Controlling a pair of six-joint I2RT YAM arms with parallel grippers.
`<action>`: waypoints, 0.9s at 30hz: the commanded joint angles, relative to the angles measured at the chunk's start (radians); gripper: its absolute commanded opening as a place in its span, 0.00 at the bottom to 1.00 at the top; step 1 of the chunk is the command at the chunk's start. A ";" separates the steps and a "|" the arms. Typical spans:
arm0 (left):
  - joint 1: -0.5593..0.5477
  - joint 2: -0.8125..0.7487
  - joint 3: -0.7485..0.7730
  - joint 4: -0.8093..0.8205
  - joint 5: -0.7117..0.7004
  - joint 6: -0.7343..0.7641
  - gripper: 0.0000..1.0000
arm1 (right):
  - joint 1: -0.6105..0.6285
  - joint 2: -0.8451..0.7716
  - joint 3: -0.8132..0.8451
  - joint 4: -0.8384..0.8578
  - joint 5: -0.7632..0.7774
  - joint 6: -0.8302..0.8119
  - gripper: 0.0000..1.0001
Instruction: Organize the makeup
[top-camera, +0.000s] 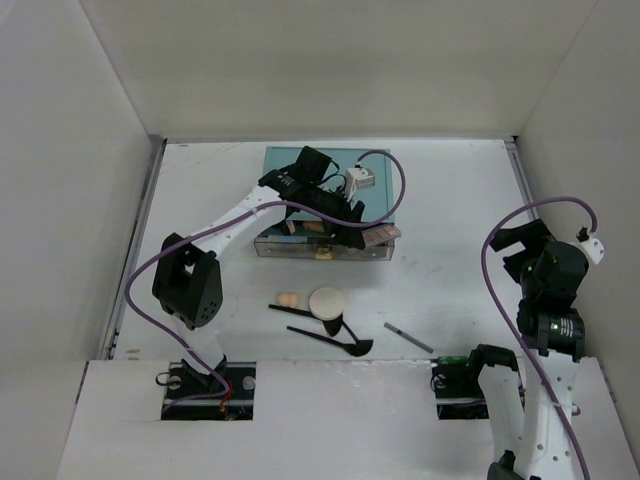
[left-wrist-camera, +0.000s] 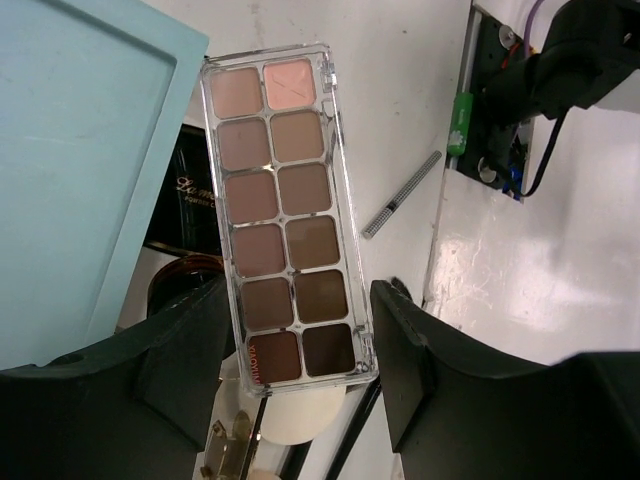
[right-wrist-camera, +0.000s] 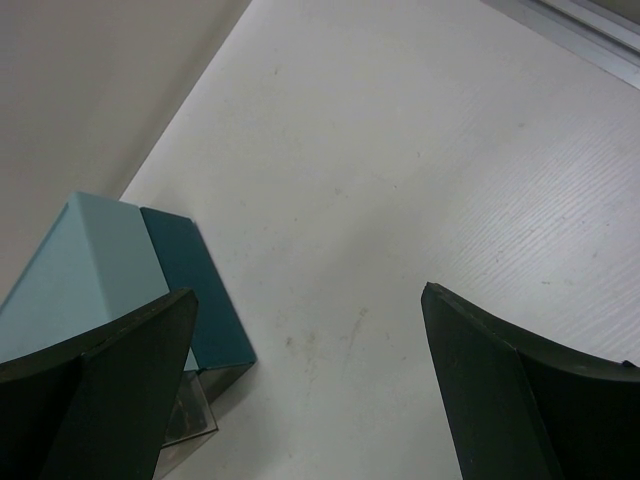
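My left gripper (left-wrist-camera: 298, 350) is shut on the near end of a clear palette (left-wrist-camera: 285, 210) of brown shades. It holds the palette (top-camera: 380, 235) over the right end of the clear drawer (top-camera: 300, 248) pulled out of the teal box (top-camera: 285, 165). On the table lie a peach sponge (top-camera: 288, 299), a round cream puff (top-camera: 327, 301), black brushes (top-camera: 318, 334) and a pencil (top-camera: 408, 337). A black jar (left-wrist-camera: 185, 185) shows in the drawer. My right gripper (right-wrist-camera: 310, 380) is open and holds nothing, raised at the right (top-camera: 510, 248).
White walls enclose the table on three sides. The teal box (right-wrist-camera: 175, 275) and a corner of its clear drawer (right-wrist-camera: 190, 420) lie left of my right gripper. A gold knob (left-wrist-camera: 228, 450) shows under the palette. Purple cables loop above both arms.
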 joint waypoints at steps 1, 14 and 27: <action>0.004 -0.020 0.046 -0.005 0.003 0.036 0.21 | 0.008 -0.011 0.005 0.060 -0.005 -0.002 1.00; 0.015 -0.055 0.049 -0.002 -0.075 0.030 0.58 | 0.008 -0.022 0.000 0.065 -0.006 0.005 1.00; -0.011 -0.190 0.047 0.005 -0.113 0.019 0.87 | 0.052 -0.016 -0.003 0.093 -0.034 -0.002 1.00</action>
